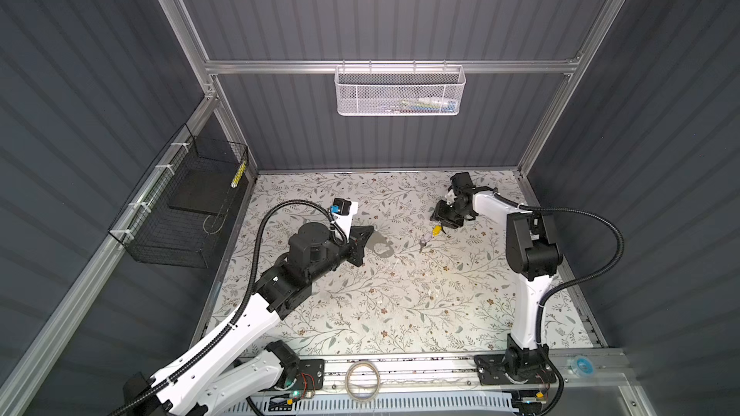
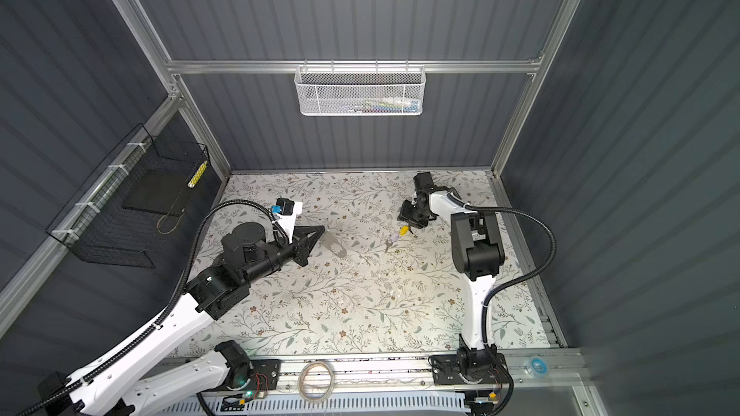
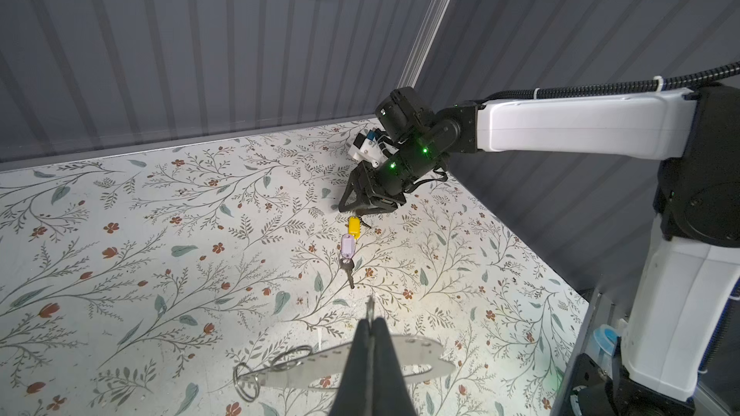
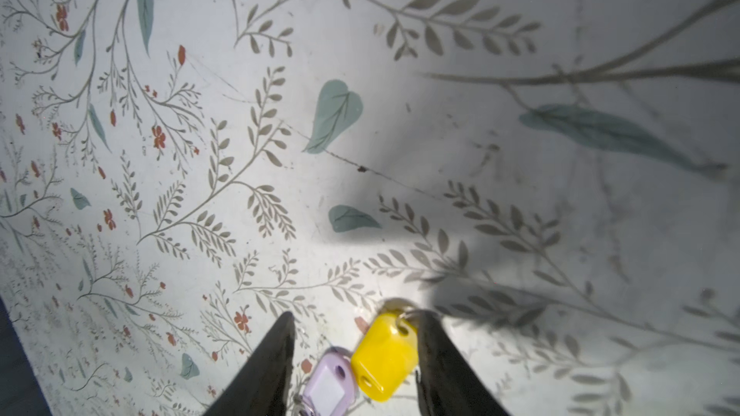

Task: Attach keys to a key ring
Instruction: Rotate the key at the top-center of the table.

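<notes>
The key ring [image 3: 416, 358] is a flat grey metal loop with small wire rings at one end; in both top views it hangs well above the floral table [image 1: 378, 249] [image 2: 335, 248]. My left gripper [image 3: 371, 324] [image 1: 370, 230] is shut on its edge. To the right lie the keys: a yellow tag [image 1: 437, 229] [image 3: 354, 227] and a lilac tag [image 1: 427, 237] [image 3: 347, 246] with a metal blade. My right gripper [image 4: 355, 318] [image 1: 442, 222] is low over them and open. Both tags lie just in front of its fingers, and the yellow tag [image 4: 384, 354] touches one finger while the lilac one [image 4: 328, 382] lies apart.
A tan tape roll [image 1: 362, 380] and a blue spool [image 1: 580, 364] rest on the front rail. A white mesh basket [image 1: 399, 90] hangs on the back wall, and a black wire basket [image 1: 180, 210] on the left wall.
</notes>
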Controlling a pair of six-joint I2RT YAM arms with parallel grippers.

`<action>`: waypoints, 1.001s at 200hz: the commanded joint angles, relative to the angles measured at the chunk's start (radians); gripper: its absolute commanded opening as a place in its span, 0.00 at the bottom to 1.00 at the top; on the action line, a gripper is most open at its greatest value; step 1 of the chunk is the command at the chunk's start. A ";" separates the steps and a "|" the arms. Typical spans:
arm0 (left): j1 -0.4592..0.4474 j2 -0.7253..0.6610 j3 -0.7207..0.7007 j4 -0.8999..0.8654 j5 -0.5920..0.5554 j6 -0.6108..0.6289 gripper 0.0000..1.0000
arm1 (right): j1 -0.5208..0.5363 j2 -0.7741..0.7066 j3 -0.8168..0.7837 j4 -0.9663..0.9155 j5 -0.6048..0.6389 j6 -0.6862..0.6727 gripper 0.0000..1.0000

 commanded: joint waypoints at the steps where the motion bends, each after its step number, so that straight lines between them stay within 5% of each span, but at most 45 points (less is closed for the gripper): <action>1: -0.005 -0.023 0.021 -0.006 -0.007 0.007 0.00 | 0.010 0.027 0.034 0.023 -0.097 -0.003 0.48; 44: -0.005 -0.032 0.021 -0.008 -0.010 0.009 0.00 | 0.028 -0.002 0.028 0.051 -0.125 -0.036 0.46; 133: -0.005 -0.004 0.025 0.018 0.003 0.010 0.00 | 0.070 -0.086 -0.017 -0.061 0.257 -0.149 0.48; 200: -0.004 0.001 0.042 0.000 0.004 0.018 0.00 | 0.122 -0.013 0.046 -0.101 0.349 -0.211 0.46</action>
